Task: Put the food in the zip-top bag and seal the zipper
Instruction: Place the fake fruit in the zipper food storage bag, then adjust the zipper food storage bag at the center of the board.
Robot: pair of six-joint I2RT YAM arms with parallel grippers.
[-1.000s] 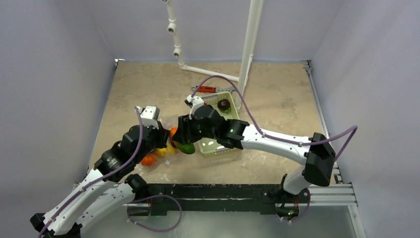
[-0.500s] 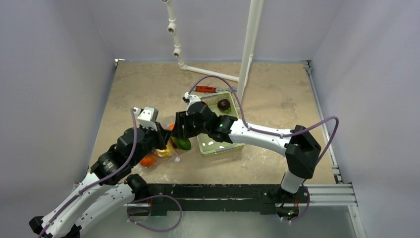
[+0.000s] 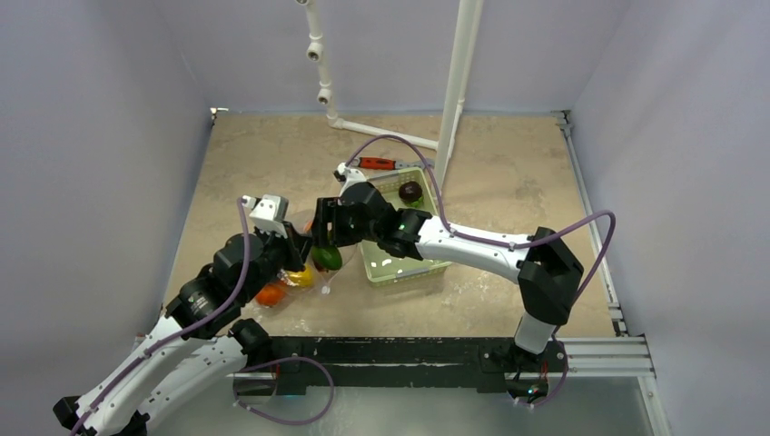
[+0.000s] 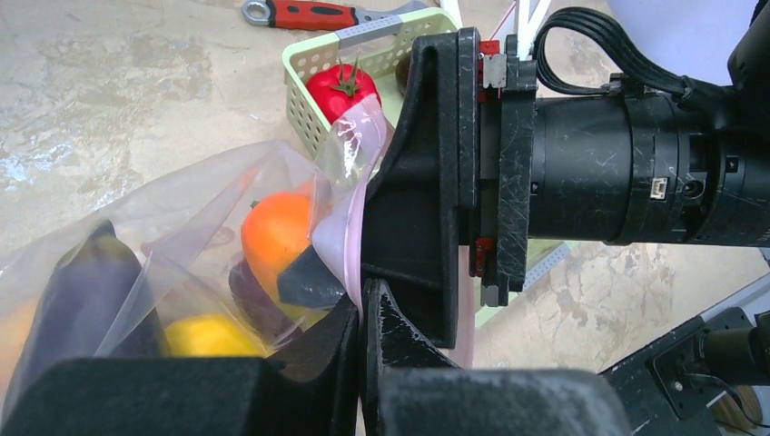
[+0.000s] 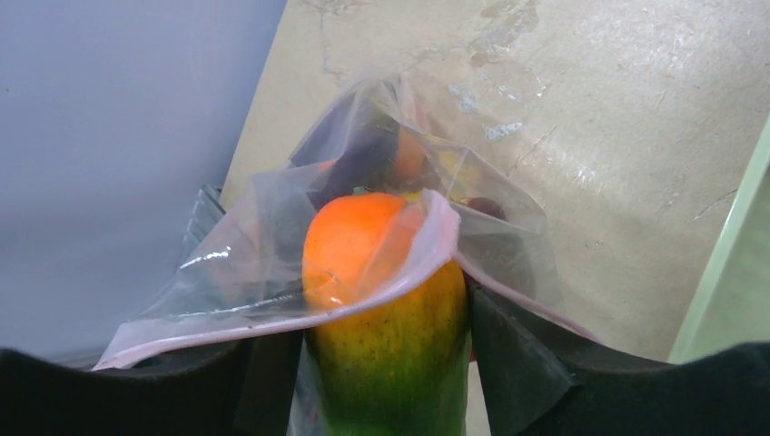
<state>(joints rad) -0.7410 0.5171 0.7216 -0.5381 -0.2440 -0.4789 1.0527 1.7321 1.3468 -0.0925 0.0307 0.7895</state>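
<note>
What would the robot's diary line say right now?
left fingers: pinching zipper | right fingers: holding mango, tip inside bag mouth | bag: unsealed

The zip-top bag lies on the table, just left of the basket. The left gripper pinches the zipper at the bag's mouth. The mango, held between the fingers of the right gripper, has its tip inside that mouth. An eggplant lies in the bag. A tomato sits in the basket, and the wrench lies behind it.
</note>
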